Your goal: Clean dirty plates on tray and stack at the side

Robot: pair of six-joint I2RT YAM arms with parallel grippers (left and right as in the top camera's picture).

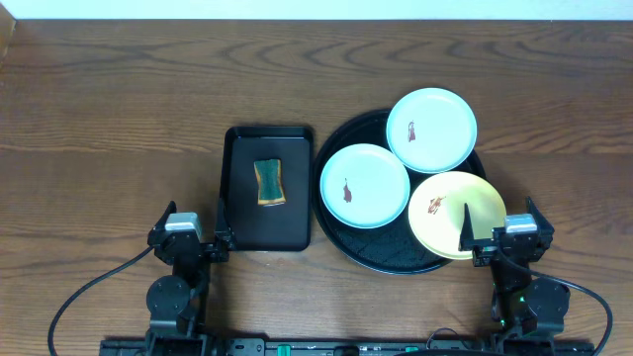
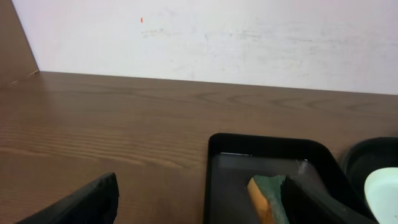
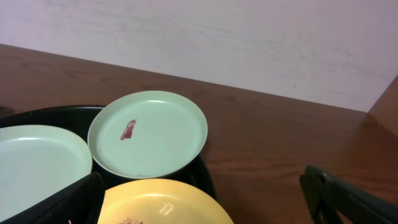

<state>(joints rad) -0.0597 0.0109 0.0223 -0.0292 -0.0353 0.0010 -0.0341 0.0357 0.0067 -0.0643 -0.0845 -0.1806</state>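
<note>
Three smeared plates (image 1: 365, 185) overhead, one smear (image 3: 129, 129) plain from right wrist; both jaws released

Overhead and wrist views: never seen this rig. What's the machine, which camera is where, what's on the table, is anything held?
Two robot arms sit at the table's near edge. The overhead camera looks straight down, and each wrist camera looks out between its own arm's fingers. On the wooden table a round black tray carries the far mint-green plate, the near mint-green plate and a yellow plate, each with a brown smear. Beside it, a rectangular black tray holds a sponge. The left gripper and right gripper are open and hold nothing.
</note>
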